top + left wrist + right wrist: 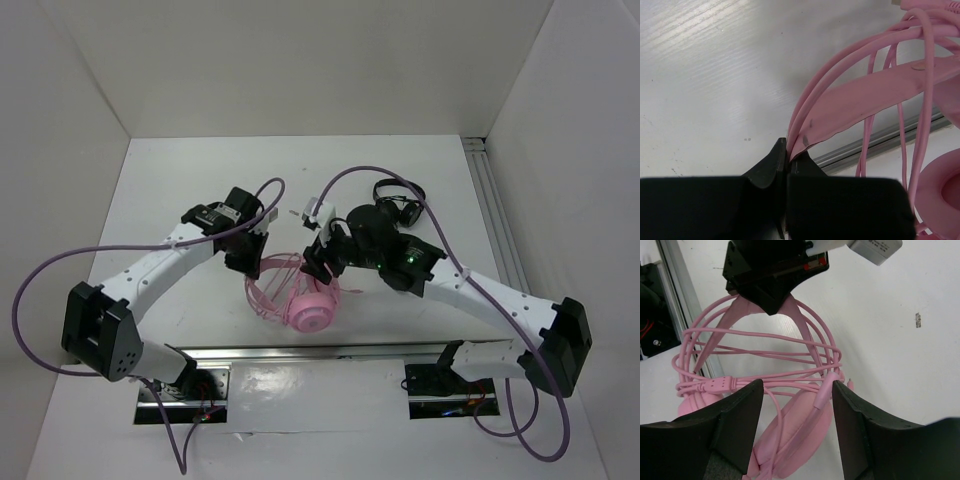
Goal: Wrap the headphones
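The pink headphones (305, 305) lie at the table's near middle, with the thin pink cord (765, 335) looped several times across the headband. My left gripper (252, 262) is shut on the headband's pink strap (860, 105) and wires, and it shows at the top of the right wrist view (769, 300). My right gripper (318, 268) is open just above the headphones. Its fingers (740, 415) straddle a pink earcup (797, 440) and strands of the cord, touching neither clearly.
A black headset (395, 205) lies behind my right arm at the back. A metal rail (320, 352) runs along the table's near edge just below the headphones (880, 142). Purple cables arc over both arms.
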You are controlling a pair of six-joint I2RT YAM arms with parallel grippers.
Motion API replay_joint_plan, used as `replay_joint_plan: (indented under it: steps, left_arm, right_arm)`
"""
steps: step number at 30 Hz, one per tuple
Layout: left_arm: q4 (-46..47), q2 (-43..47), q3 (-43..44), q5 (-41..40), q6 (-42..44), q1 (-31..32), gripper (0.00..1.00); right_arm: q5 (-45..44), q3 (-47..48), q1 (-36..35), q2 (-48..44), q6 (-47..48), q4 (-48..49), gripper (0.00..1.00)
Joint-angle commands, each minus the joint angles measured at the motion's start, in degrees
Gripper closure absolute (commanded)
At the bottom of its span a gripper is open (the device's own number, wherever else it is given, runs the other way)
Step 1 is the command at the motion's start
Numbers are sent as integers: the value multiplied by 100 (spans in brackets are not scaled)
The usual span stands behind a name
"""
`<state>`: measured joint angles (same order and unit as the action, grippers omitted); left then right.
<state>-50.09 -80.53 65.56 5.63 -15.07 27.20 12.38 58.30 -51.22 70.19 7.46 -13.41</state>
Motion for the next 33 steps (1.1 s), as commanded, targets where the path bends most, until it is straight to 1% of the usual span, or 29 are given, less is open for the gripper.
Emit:
replay_joint_plan:
  steps: [1, 3, 5, 9, 12, 13, 17, 23, 28, 33]
  left_arm:
    - [113, -24, 62, 333, -49, 75, 100]
    - [113, -155, 62, 334, 12, 241, 100]
    - [113, -234, 10, 264, 13, 303, 100]
    - [166, -296, 9, 263, 13, 356, 100]
    - [218, -296, 9, 263, 13, 356, 100]
    - [218, -296, 9, 263, 13, 356, 100]
    - [166, -296, 115, 333, 65, 356, 100]
    - [166, -235, 115, 518, 66, 356, 100]
    - [166, -121, 229, 571, 66, 303, 100]
    - [166, -68, 352, 624, 13, 23, 100]
  right_arm:
    - [186, 357, 7, -269, 132, 5, 35]
    - [465, 522, 7, -269, 185, -222, 32]
    - [712, 717, 7, -129, 282, -643, 32]
    - [836, 937, 7, 55, 387, -1154, 32]
    - [766, 937, 7, 109, 387, -1400, 35]
    - [861, 937, 7, 109, 387, -1462, 36]
    - [1143, 735, 7, 56, 335, -1340, 39]
    - [986, 603, -46, 266, 282, -1340, 39]
    - [1038, 603, -46, 468, 282, -1340, 45]
    - [1038, 603, -46, 583, 335, -1453, 56]
